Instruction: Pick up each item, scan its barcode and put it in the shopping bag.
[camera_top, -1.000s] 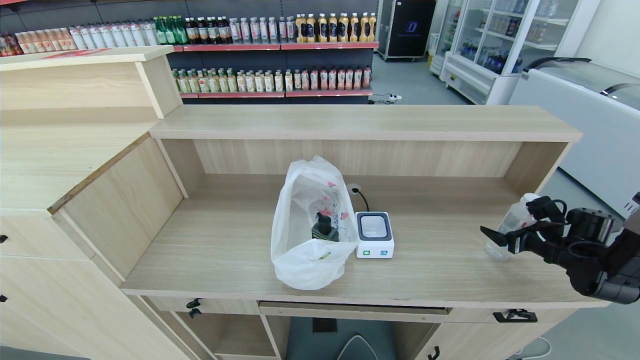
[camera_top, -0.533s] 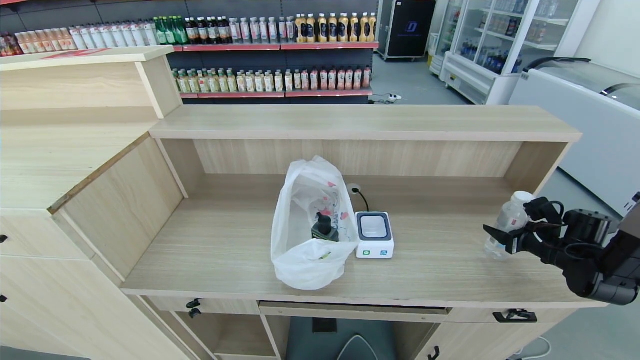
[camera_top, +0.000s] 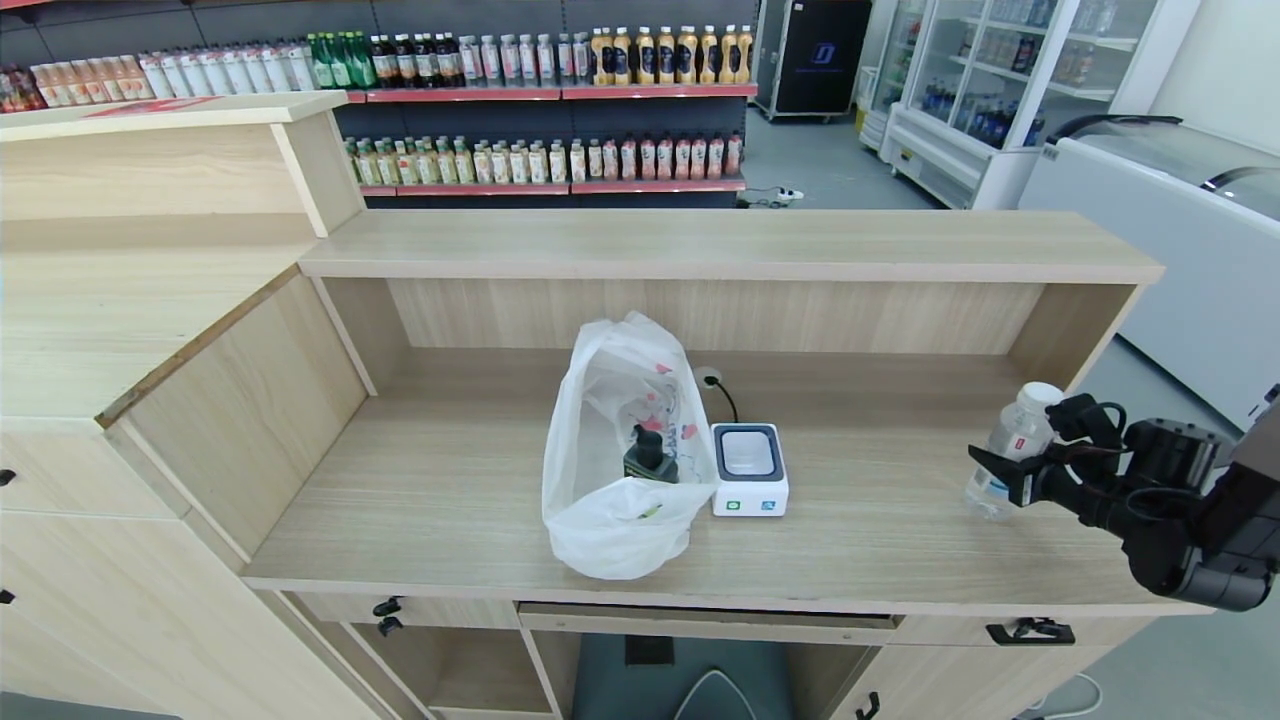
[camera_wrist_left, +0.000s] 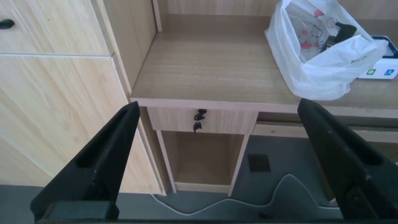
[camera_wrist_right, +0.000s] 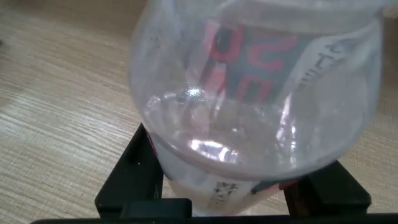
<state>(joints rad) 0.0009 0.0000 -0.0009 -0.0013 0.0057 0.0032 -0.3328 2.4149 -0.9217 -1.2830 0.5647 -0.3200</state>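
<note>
A clear water bottle (camera_top: 1016, 432) with a white cap and red-printed label leans over the right end of the wooden counter (camera_top: 880, 540). My right gripper (camera_top: 1030, 450) is shut on it, and the fingers (camera_wrist_right: 134, 183) clamp its lower body (camera_wrist_right: 255, 106). The white shopping bag (camera_top: 615, 450) stands open at the counter's middle with a dark bottle (camera_top: 650, 455) inside. The white scanner (camera_top: 748, 467) sits just right of the bag. My left gripper (camera_wrist_left: 217, 168) hangs open in front of the counter's left part, far from the bag (camera_wrist_left: 317, 56).
A raised shelf (camera_top: 730, 245) and back panel close off the counter's far side, with a side wall (camera_top: 1075, 330) near the bottle. The scanner's cable (camera_top: 722, 395) runs to a hole behind it. Drawers with keys (camera_wrist_left: 198, 121) sit under the front edge.
The bottle in my right gripper has tipped slightly more upright and shifted a little left, turning its red label into sight. The bag and the scanner have stayed put.
</note>
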